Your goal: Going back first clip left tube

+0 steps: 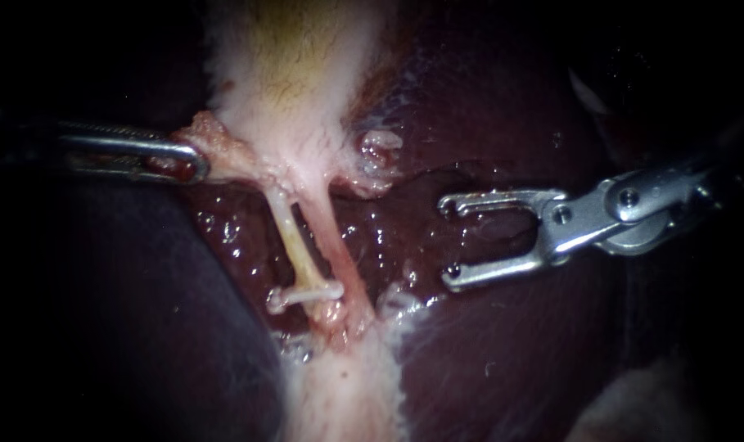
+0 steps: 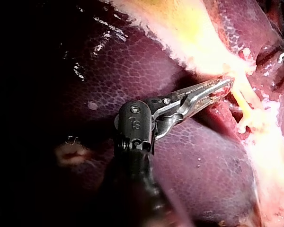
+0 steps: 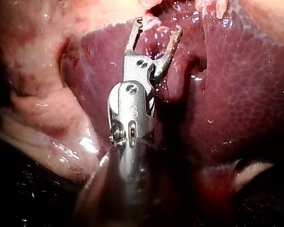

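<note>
our left instrument, a slim steel shaft with ridged jaws, is pinched on a pink fold of tissue at the foot of the pale, fuzzy white gallbladder. we judge it holds this out sideways so the tubes stand taut and bare. the thin yellowish left tube carries a white plastic clip across its lower end, just beside the pinker right tube. our right instrument, with hooked steel jaws spread and empty, sits over the dark red liver, apart from both tubes and seemingly free to back away.
</note>
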You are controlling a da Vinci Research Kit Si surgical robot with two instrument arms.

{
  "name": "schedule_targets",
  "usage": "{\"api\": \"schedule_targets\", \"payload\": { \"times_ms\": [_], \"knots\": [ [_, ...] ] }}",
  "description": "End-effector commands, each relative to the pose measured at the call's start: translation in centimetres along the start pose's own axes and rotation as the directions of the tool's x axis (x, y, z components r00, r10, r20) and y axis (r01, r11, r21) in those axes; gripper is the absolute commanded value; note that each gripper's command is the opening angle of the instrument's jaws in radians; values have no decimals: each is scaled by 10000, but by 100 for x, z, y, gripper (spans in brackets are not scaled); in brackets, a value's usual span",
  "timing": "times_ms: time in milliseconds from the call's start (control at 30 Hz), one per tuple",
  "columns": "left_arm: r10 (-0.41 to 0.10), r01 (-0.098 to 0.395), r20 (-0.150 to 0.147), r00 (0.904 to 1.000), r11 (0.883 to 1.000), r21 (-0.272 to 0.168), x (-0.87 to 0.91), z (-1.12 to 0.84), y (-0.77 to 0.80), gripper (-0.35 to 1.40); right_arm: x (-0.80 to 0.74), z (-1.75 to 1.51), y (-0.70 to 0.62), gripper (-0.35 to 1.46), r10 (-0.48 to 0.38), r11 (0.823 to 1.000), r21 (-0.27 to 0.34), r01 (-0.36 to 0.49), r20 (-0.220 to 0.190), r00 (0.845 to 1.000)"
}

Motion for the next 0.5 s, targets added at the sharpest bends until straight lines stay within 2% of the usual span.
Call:
{"api": "schedule_targets", "payload": {
  "times_ms": [33,300,500],
  "knots": [
    [-2,2,0,10000,10000,4,0,0,0,-35,-1,0,0,50,-5,10000,8,5,7,10000],
    [5,-5,-1,10000,10000,8,-2,1,-7,-35,-1,0,0,50,-8,10000,11,8,7,10000],
    [58,-58,-20,10000,10000,77,-11,9,-18,-35,-1,0,-1,50,-10,10000,14,10,6,10000]
  ]
}}
